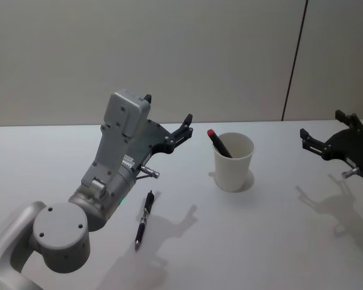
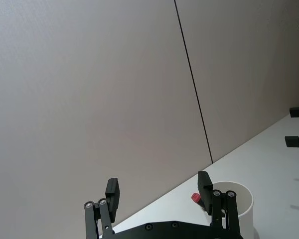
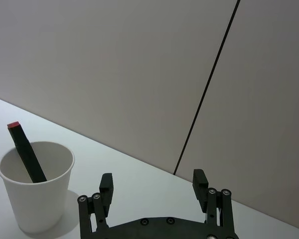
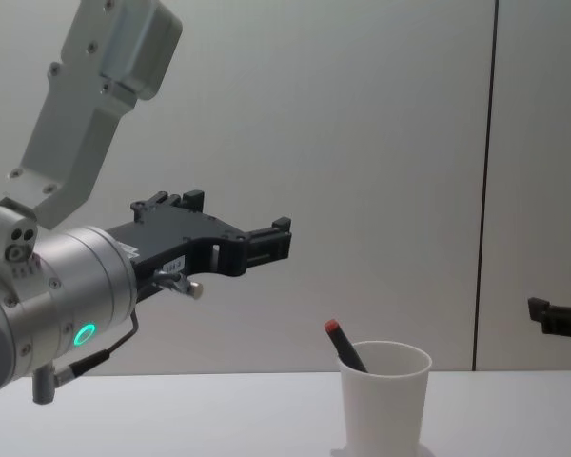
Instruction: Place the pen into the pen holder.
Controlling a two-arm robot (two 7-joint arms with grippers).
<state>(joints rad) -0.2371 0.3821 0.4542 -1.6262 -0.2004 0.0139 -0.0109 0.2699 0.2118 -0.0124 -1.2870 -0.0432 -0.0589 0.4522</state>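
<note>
The pen holder [image 1: 233, 163], a white paper cup, stands on the table right of centre. A black pen with a red cap [image 1: 218, 142] leans inside it, cap upward. A second dark pen [image 1: 144, 220] lies flat on the table, nearer me and left of the cup. My left gripper [image 1: 168, 109] hovers open and empty above the table, left of the cup and higher than its rim. My right gripper [image 1: 322, 124] is at the far right, open and empty. The cup [image 3: 37, 199] and its pen [image 3: 27, 152] show in the right wrist view, beyond the right gripper [image 3: 153, 179].
The white table [image 1: 278, 241] runs back to a plain grey wall with a dark vertical seam [image 1: 293, 60]. My left arm's grey wrist housing [image 1: 124, 130] rises over the table's left half, just behind the lying pen.
</note>
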